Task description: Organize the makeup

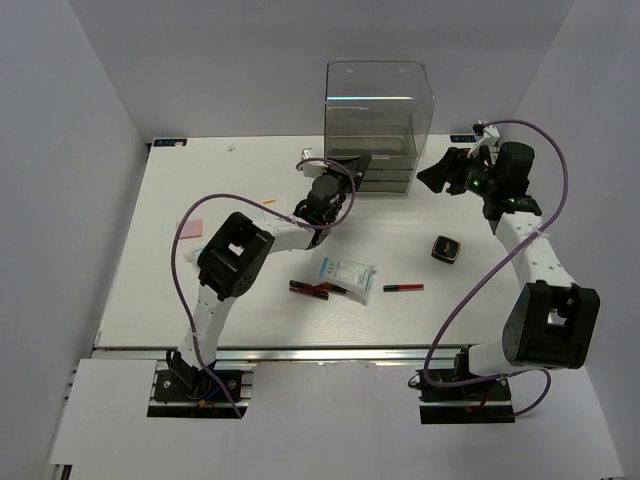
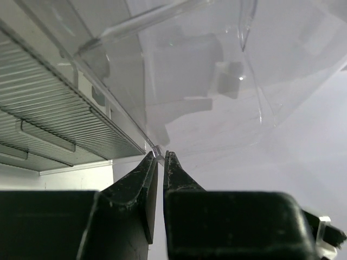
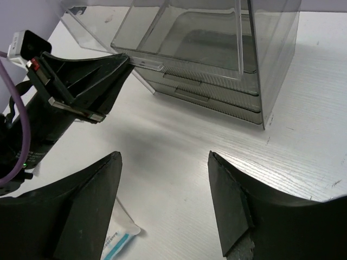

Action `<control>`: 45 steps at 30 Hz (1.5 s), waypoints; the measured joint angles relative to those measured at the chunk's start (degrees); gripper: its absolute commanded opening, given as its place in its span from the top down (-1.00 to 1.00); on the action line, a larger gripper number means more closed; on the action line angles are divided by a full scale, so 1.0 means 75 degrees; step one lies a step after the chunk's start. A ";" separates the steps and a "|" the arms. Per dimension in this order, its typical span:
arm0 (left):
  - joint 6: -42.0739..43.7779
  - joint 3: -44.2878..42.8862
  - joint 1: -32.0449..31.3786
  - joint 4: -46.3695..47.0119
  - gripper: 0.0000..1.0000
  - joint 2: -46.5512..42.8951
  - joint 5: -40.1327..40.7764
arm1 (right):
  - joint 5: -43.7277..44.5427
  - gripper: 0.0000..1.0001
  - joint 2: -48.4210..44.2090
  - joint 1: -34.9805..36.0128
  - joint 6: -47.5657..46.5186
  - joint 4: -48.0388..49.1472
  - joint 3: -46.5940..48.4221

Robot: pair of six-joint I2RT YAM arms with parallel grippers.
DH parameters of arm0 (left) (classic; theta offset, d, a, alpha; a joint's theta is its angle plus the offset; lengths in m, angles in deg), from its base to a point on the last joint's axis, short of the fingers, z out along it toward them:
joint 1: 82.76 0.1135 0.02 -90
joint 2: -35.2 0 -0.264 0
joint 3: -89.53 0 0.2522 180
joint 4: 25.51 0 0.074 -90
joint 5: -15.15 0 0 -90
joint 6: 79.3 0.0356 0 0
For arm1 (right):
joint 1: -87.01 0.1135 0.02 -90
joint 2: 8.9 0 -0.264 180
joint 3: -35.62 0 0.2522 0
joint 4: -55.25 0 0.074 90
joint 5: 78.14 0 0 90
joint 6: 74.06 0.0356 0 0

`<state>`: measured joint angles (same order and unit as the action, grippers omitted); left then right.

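Upper centre of the overhead view: my left fingers (image 1: 358, 163) are almost closed, nipping the thin clear front lip of the lid of the acrylic drawer box (image 1: 380, 125). That lid stands partly open.
Right fingers (image 1: 440, 175): spread wide, holding nothing, hovering just right of the box.
Makeup, lower centre: red-and-black sticks (image 1: 310, 289) lie either side of the white-blue packets (image 1: 348, 275). The black compact (image 1: 446, 249) is to their right and the pink square (image 1: 189, 229) is at centre left. All lie on the worktop (image 1: 270, 320), well apart from the box.
Handling, sticks: light and stiff, likely to roll. I would pinch across the middle of the barrel.
Handling, packets: soft, crinkly and flat. I would take one by an edge.
Handling, compact: rigid and smooth, probably slippery. I would grip two opposite flat sides.
Risk: the box looks light and may slide if I pull the lip hard.
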<state>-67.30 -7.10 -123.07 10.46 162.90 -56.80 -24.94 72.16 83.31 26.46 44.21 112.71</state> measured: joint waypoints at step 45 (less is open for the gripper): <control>0.0901 -0.0029 -0.0187 -0.0458 0.83 -0.1017 -0.0664 | -0.1658 0.14 0.2859 -0.0245 0.3940 0.1953 0.2445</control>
<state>-60.54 -7.32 -124.47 7.03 155.27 -61.79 -37.38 93.60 81.47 56.01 58.86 131.05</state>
